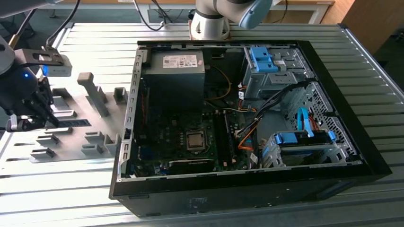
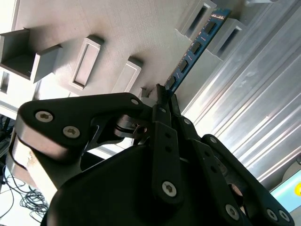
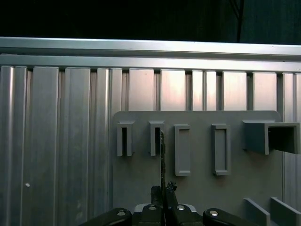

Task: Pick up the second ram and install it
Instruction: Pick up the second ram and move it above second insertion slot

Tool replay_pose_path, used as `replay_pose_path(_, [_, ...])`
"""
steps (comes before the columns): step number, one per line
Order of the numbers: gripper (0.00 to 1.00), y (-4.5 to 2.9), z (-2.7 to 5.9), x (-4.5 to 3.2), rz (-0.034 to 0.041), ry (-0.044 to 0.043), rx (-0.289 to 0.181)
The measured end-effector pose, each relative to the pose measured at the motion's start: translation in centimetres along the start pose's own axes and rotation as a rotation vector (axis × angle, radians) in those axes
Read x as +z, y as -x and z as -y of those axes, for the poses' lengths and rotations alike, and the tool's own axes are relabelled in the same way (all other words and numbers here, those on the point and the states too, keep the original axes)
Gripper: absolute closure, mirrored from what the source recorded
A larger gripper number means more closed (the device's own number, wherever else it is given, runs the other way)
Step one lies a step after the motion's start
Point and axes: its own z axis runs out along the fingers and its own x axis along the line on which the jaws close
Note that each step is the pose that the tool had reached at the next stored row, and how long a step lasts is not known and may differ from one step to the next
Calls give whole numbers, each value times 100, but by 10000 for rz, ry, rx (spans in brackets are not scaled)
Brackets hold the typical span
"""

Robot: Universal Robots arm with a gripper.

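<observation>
- The arm (image 1: pixel 211 21) has its base on the metal table (image 1: pixel 63 189) behind the open computer case (image 1: pixel 252 191). Its wrist end is off to the exterior view's left, with the fingers pointing down at the grey holder plate (image 1: pixel 69 134).
- The gripper (image 2: pixel 163 94) is pinched narrow on one end of the second ram (image 2: pixel 195 47). In the first wrist view the stick (image 3: pixel 162 155) is edge-on and runs straight out from the fingertips.
- The ram (image 1: pixel 73 123) is held on edge above the plate with its far end free, well apart from the case.
- Counts: one arm, one gripper, one ram stick, one case and two blue drive clips (image 1: pixel 262 57) inside it.
- The first wrist view shows four slotted blocks (image 3: pixel 182 149) in a row, plus one bigger open box (image 3: pixel 270 137).
- Writing: there's a white sticker (image 1: pixel 180 60) on the power supply (image 1: pixel 173 80), but I can't make out the print.
</observation>
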Motion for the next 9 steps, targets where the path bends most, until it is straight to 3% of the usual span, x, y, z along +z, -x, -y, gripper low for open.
replay_pose_path(9, [86,1,0,-19,0,0,0])
